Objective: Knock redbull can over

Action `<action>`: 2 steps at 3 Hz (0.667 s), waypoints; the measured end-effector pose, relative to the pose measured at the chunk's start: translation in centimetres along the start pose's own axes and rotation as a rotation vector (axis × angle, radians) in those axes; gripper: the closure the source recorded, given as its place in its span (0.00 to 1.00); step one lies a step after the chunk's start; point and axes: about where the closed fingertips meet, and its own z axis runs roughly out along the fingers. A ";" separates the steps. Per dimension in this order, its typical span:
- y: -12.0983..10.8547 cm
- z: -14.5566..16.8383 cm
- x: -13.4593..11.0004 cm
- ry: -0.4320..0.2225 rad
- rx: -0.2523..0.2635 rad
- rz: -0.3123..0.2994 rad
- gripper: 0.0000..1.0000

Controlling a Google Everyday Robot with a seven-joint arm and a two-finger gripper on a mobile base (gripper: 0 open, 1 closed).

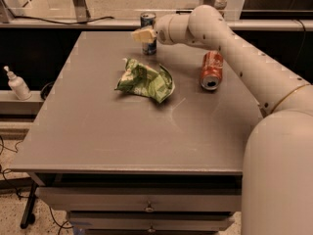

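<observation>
The redbull can, slim, blue and silver, stands upright at the far edge of the grey table. My gripper is right in front of the can at about mid-height and covers its middle part. The white arm reaches in from the right across the table's far side.
An orange-red soda can lies on its side at the right of the table. A crumpled green chip bag lies near the middle. A white pump bottle stands on a ledge at the left. Drawers sit under the front edge.
</observation>
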 end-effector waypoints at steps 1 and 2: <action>0.3 -0.9 -0.9 -0.013 -0.003 -0.014 0.65; 0.9 -1.5 -3.3 -0.020 -0.038 -0.049 0.88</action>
